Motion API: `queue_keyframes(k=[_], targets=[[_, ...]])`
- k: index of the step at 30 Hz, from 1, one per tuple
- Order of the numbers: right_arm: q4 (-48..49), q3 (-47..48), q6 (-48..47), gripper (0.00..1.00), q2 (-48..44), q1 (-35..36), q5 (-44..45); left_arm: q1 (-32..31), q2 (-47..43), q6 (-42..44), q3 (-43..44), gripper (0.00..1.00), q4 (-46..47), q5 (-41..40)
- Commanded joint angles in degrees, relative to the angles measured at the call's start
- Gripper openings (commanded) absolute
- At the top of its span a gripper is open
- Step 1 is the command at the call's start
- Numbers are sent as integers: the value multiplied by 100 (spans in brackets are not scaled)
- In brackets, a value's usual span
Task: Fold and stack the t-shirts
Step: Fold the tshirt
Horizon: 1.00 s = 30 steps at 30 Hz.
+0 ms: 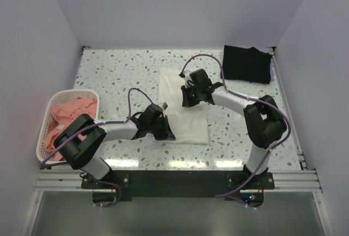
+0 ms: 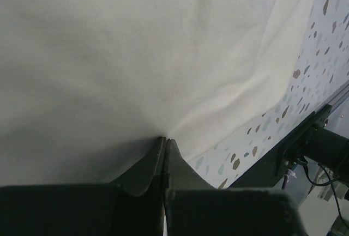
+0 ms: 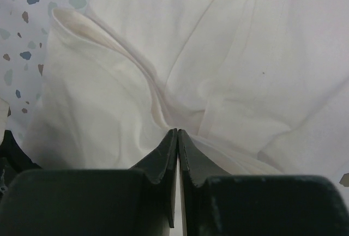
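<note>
Speckled table [image 1: 120, 72], walled in plain white, was noted bearing the white t-shirt [image 1: 191, 122] at centre, its cloth clamped between the closed fingers of the left gripper [image 2: 165, 139] at the near-left edge and of the right gripper [image 3: 178, 131] farther back.

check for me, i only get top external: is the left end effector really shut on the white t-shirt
Observer: Yes. In the left wrist view the left end effector is shut, and the white t-shirt puckers at its tips.
Operator: and the right one
Observer: The right end effector is shut too, pinching a raised fold of the shirt, with creases running into its tips.
</note>
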Motion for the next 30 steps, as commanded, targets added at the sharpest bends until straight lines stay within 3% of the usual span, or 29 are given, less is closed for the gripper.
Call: queue_keyframes(k=[1,4,15,17,18,22,26,30], targets=[[39,117,-71,4,41,27,95,-43,42,15,-20,0,201,-41],[4,179,-62,0,23,27,166,-34,42,23,-11,0,183,-50],[-101,372,149,2,-135,-8,885,-17,-203,278,356,0,-159,-172],[-101,328,288,11,-327,-26,1052,18,-327,462,585,6,-360,-356],[-136,293,376,24,-415,-43,1375,53,-449,524,848,9,-771,-470],[-119,-136,868,48,-1039,-341,1843,501,-714,761,1359,25,-1459,-1225],[83,-882,1317,51,-1680,-877,1495,1063,-714,1103,1728,25,-1873,-1779],[206,-1174,1353,50,-1787,-1124,1264,1143,-224,1359,2167,22,-2083,-2114]])
